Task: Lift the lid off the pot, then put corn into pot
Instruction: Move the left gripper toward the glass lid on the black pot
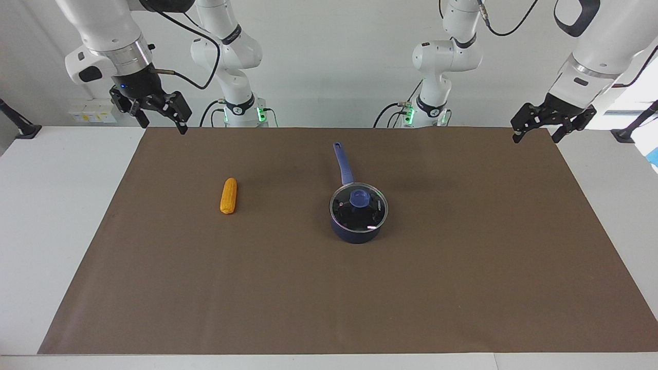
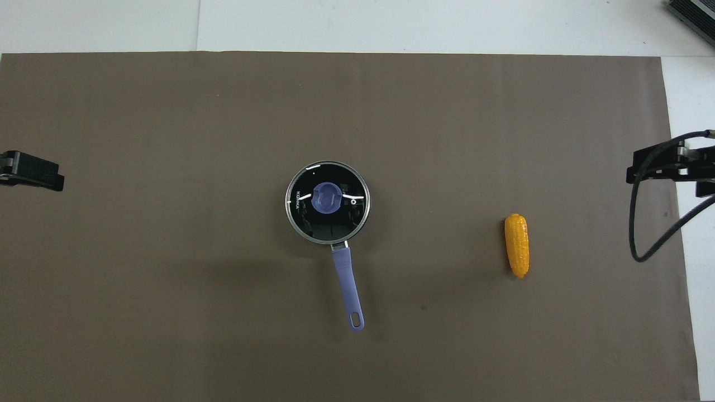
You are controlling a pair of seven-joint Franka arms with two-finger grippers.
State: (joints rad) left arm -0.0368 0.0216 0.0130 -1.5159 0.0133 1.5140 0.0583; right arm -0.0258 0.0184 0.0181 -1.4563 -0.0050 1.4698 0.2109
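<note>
Black fingers [image 1: 181,114] on the right gripper [image 1: 160,116] were spread wide and held nothing; I had it hanging over the middle of the mat's right edge, waiting. The left gripper [image 1: 541,128] was parted too and empty, over the middle of the left edge, so both arms stood well clear of the work.

The lid [image 1: 359,206] sat square on the pot [image 1: 354,232], its blue knob [image 1: 359,197] up and free, which I judged the natural hold for a straight lift. In the overhead view the pot stood at centre, its handle [image 2: 348,287] pointing to six o'clock, toward the robots. The corn [image 2: 516,245] lay flat on the brown mat [image 1: 462,267] at about three o'clock from the pot, well apart, handy to the right arm. Nothing had begun.
</note>
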